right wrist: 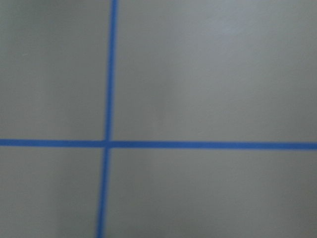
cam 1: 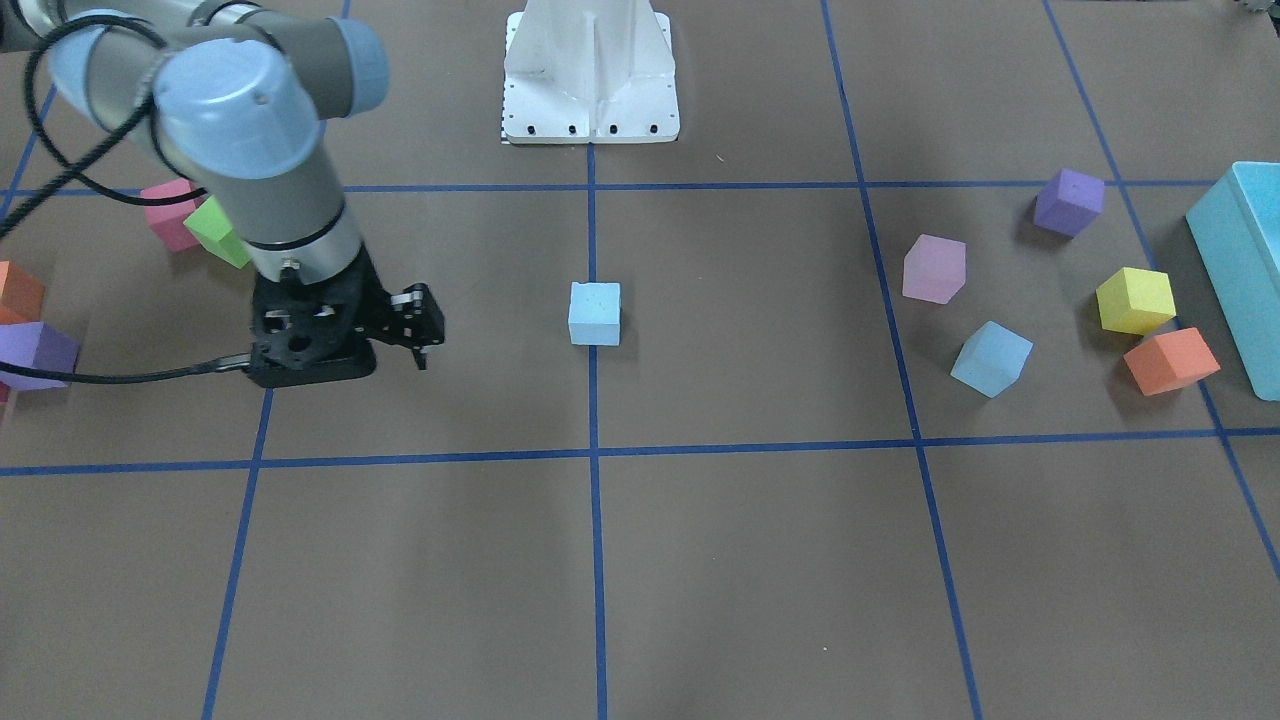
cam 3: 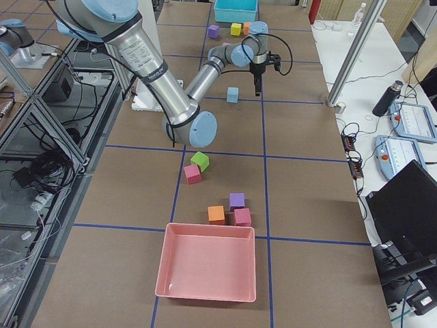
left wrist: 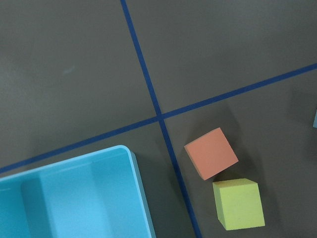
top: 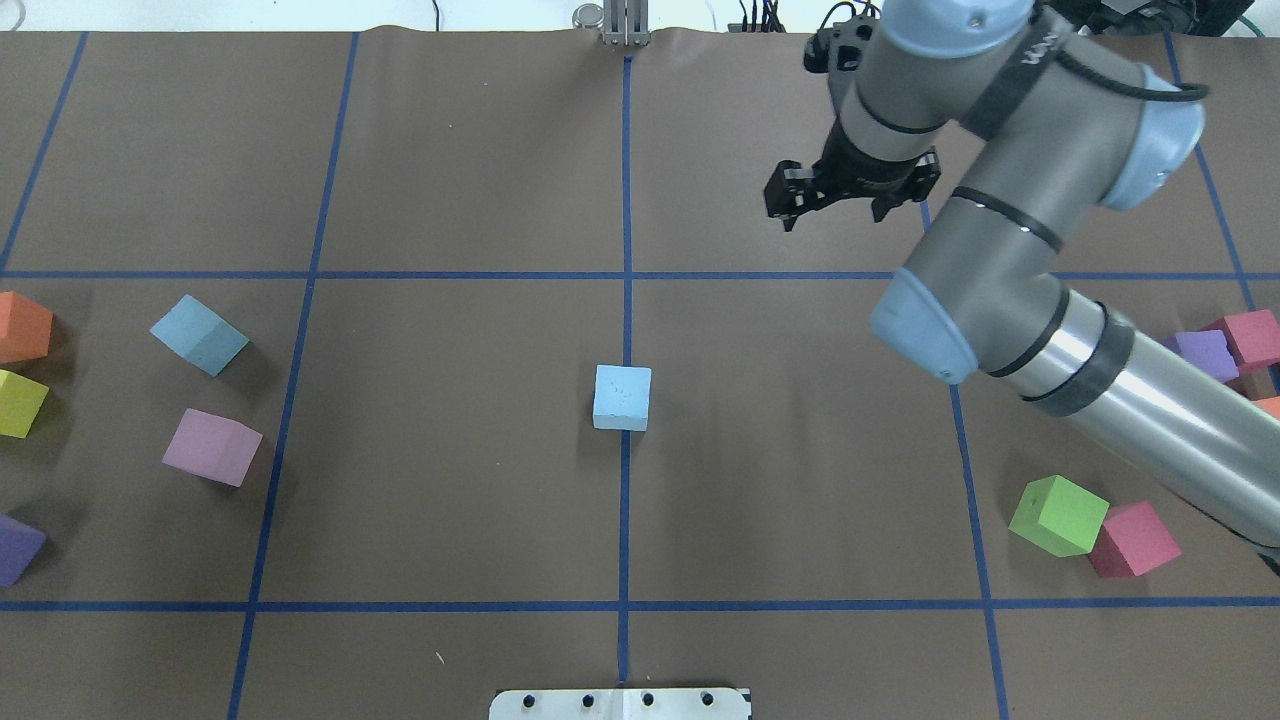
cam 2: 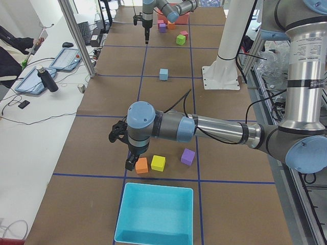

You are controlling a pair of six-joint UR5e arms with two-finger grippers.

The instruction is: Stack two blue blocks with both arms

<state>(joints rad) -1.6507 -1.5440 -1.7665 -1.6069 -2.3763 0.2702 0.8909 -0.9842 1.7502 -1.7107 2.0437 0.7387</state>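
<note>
Right pincer spread and empty, well apart from the centre blue block on the tape line; second blue block lies skewed near a pink cube.

Left pincer shows only in the left side view; it is empty, but whether open or closed cannot be told.

Risk: it hangs high above the table, near the orange cube, so a wrong pick is possible; an unaligned grasp could nudge the skewed block.

Left wrist view shows perhaps a blue sliver at its edge; overhead omits this arm.

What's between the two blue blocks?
Nothing but bare table and one blue tape line between the centre blue block and the left-side blue block, clear in the overhead view. The pink cube sits off that stretch, nearer the robot.
</note>
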